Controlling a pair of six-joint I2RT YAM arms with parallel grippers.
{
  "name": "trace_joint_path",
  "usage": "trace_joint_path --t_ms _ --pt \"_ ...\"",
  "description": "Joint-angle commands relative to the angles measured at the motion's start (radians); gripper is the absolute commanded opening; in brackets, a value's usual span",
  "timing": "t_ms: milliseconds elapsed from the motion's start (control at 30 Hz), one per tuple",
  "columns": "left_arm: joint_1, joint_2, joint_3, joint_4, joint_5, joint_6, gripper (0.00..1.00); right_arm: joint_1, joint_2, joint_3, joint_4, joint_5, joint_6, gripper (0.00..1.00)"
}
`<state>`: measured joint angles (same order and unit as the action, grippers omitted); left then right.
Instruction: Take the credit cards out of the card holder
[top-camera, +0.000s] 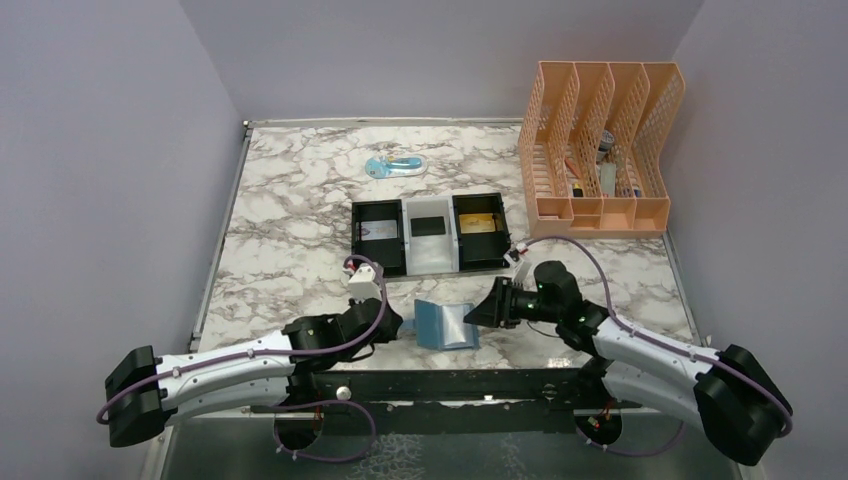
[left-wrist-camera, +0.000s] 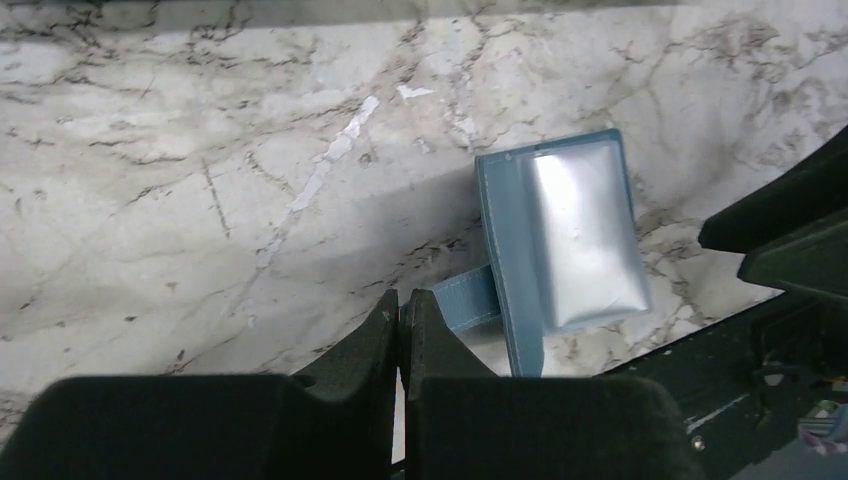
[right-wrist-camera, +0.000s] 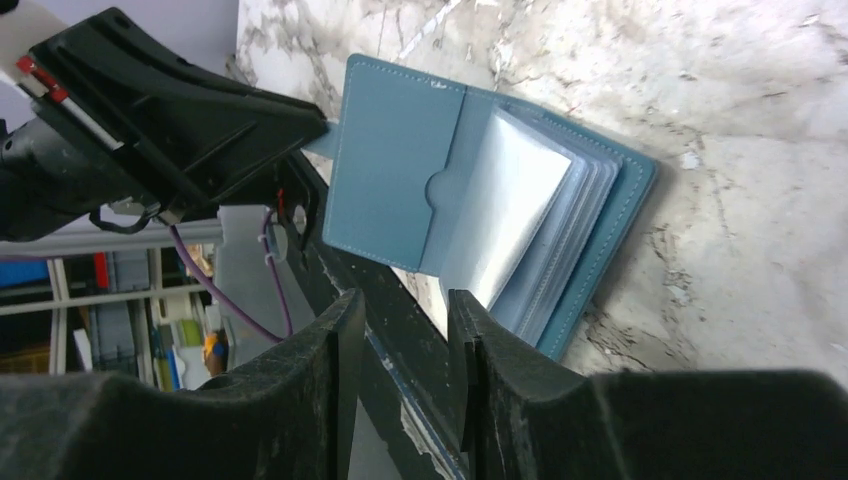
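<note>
The teal-blue card holder (top-camera: 445, 325) lies open near the table's front edge, and its clear sleeves (right-wrist-camera: 520, 210) fan up from the paler inside. I cannot tell whether a credit card sits in the sleeves. My left gripper (left-wrist-camera: 402, 300) is shut on the holder's strap tab (left-wrist-camera: 470, 298) at its left side. My right gripper (right-wrist-camera: 405, 300) hovers at the holder's right, near corner with its jaws apart and nothing between them. Three cards lie in the tray: one on the left (top-camera: 380, 232), a black one (top-camera: 430, 225) and a gold one (top-camera: 482, 222).
The black-and-white three-compartment tray (top-camera: 430, 262) stands just behind the holder. An orange file rack (top-camera: 600, 150) holding small items fills the back right. A small blue object (top-camera: 393, 166) lies at the back middle. A black rail (top-camera: 450, 385) runs along the near edge.
</note>
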<state>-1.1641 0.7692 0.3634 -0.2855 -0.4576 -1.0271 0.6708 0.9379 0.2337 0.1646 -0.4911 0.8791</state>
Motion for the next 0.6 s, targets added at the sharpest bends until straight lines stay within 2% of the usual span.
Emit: trace_joint_path --t_ms 0,333,367,467,533,567 --pt "0.004 -0.014 -0.027 -0.065 -0.041 -0.036 0.00 0.058 0.079 0.061 0.085 -0.025 -0.007 0.34" --pt "0.006 -0.050 -0.041 -0.027 -0.021 -0.031 0.00 0.230 0.379 0.239 -0.002 0.209 -0.076 0.30" --pt "0.007 -0.057 -0.049 -0.016 -0.013 -0.033 0.03 0.231 0.397 0.242 -0.019 0.246 -0.071 0.30" --pt "0.006 -0.079 -0.090 0.051 0.021 -0.048 0.20 0.231 0.428 0.210 0.011 0.307 -0.053 0.30" --pt "0.006 -0.094 -0.128 0.107 0.047 -0.058 0.34 0.232 0.447 0.182 0.073 0.271 -0.053 0.29" --pt "0.007 -0.102 -0.146 0.133 0.062 -0.065 0.45 0.232 0.460 0.174 0.095 0.252 -0.054 0.29"
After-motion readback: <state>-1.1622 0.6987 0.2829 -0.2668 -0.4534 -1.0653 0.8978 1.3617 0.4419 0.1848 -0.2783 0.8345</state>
